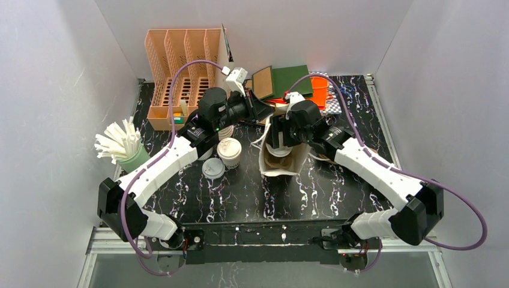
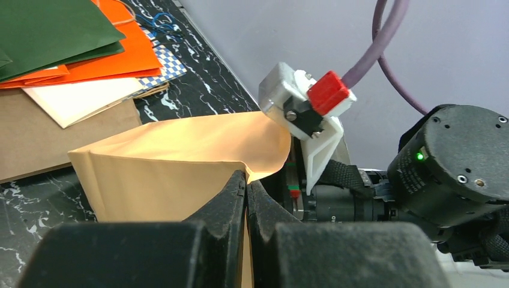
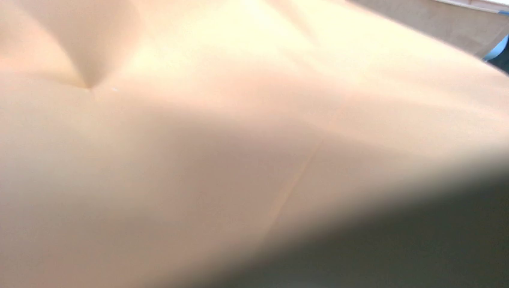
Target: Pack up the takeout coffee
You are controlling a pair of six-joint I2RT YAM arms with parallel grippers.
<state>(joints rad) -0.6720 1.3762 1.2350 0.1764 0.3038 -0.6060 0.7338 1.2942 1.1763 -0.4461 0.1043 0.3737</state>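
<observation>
A brown paper bag (image 1: 287,163) stands open at the table's middle. My left gripper (image 2: 247,183) is shut on the bag's upper rim (image 2: 180,141), pinching the paper between its fingertips. My right gripper (image 1: 281,141) reaches down into the bag's mouth. Its fingers show from above, and its own view shows only blurred bag wall (image 3: 228,120). A cup with a white lid is in the bag's mouth under it; I cannot make out whether the fingers hold it. One takeout coffee (image 1: 229,151) with a white lid stands left of the bag. Another cup (image 1: 225,132) is partly under my left arm.
A loose white lid (image 1: 213,169) lies by the capped cup. A green holder of white sticks (image 1: 123,149) stands at the left, an orange rack (image 1: 180,72) at the back left. Green, orange and brown flat bags (image 1: 294,83) lie behind the open bag.
</observation>
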